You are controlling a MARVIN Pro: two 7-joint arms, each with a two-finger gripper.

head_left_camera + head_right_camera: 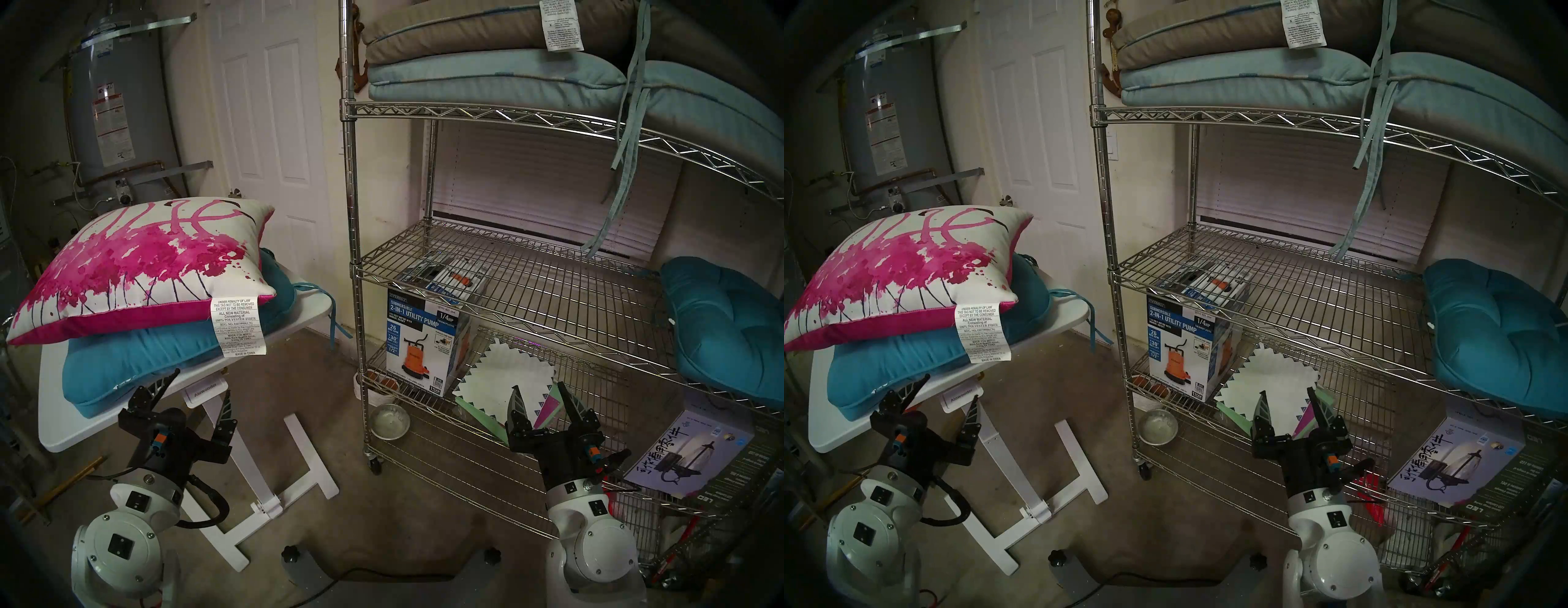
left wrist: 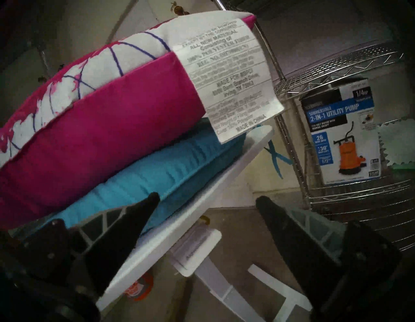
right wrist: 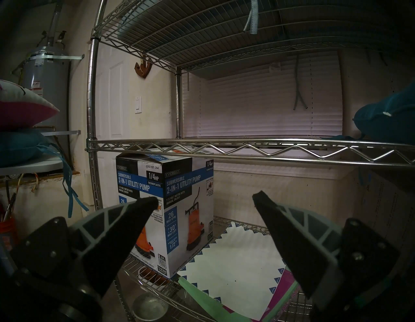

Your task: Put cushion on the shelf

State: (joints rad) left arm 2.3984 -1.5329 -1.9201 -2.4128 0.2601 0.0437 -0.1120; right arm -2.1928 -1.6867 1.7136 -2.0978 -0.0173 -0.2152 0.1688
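The cushion (image 1: 140, 263), white with magenta splashes and a hanging care tag, lies on a teal seat cushion (image 1: 140, 361) on the white tilting table (image 1: 55, 424) at the left. It also shows in the left wrist view (image 2: 101, 126) and at the right wrist view's left edge (image 3: 24, 105). My left gripper (image 1: 201, 384) is open and empty, in front of the table's front edge, under the cushion's near corner. The chrome wire shelf (image 1: 509, 280) stands at the right. My right gripper (image 1: 539, 388) is open and empty in front of the shelf's lower tiers.
A utility pump box (image 1: 424, 339) and white zigzag-edged paper (image 1: 505, 378) sit on a lower tier. Another teal cushion (image 1: 729, 327) lies on the middle tier's right. Flat pads (image 1: 509, 63) fill the top tier. A metal bowl (image 1: 390, 418) lies on the bottom tier. A water heater (image 1: 123, 106) stands behind.
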